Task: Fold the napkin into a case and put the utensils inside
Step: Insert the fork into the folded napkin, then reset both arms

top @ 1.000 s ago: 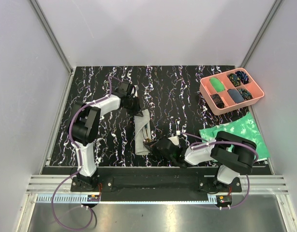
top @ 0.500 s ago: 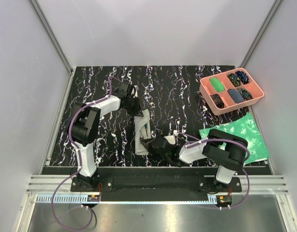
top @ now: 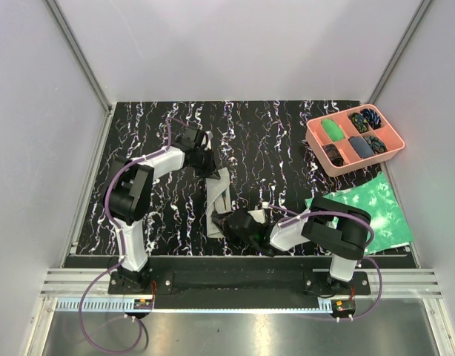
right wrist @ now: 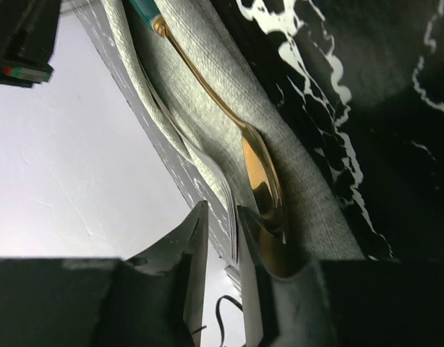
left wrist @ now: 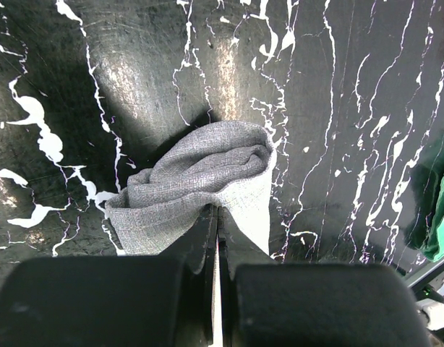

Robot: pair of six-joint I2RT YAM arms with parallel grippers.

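The grey napkin (top: 216,202) lies folded into a narrow case running toward me on the black marbled table. My left gripper (top: 207,165) is shut on its far end, where the cloth (left wrist: 200,177) bunches up at the fingertips (left wrist: 216,210). My right gripper (top: 226,222) is at the case's near end with its jaws slightly apart. In the right wrist view a gold spoon (right wrist: 262,173) with a teal handle (right wrist: 144,7) rests on the cloth (right wrist: 301,170). Fork tines (right wrist: 229,206) sit in the gap of the right gripper (right wrist: 222,211), against one finger.
A pink compartmented tray (top: 314,141) holding several small dark and green items stands at the back right. A green-and-white mottled sheet (top: 364,204) lies at the right, near the right arm's base.
My right gripper has slid left along the near end of the case and its jaws have parted a little. The left gripper has kept its hold on the far end.
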